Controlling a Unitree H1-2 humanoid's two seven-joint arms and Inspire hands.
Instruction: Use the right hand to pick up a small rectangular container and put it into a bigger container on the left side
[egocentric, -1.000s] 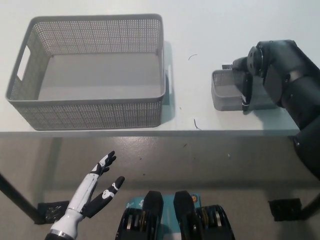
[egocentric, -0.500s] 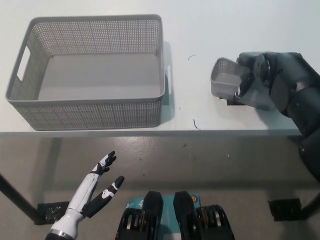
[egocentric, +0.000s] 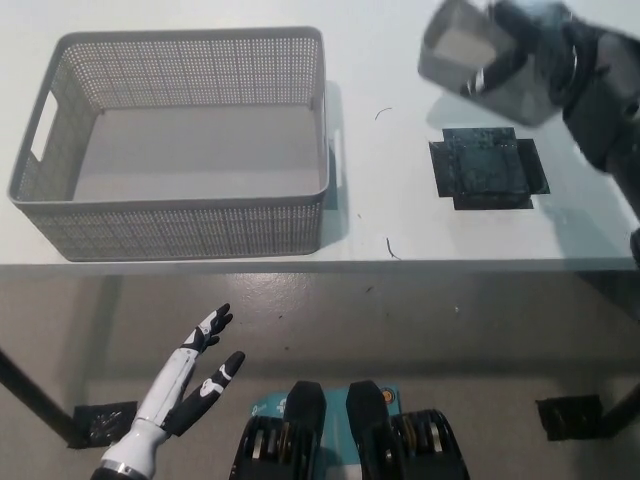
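Observation:
My black right hand is shut on the small grey rectangular container, which hangs tilted in the air near the top right of the head view, blurred by motion. The big grey mesh basket stands on the white table at the left, with nothing inside it. The small container is well to the right of the basket and above the table. My white left hand rests open below the table edge at the lower left.
A black cross-shaped mat lies on the table where the small container stood. Small dark scraps lie near the table's front edge, between basket and mat.
My right hand has lifted the small container off the table, up and slightly left, uncovering the black mat beneath it. The left hand has stayed in place.

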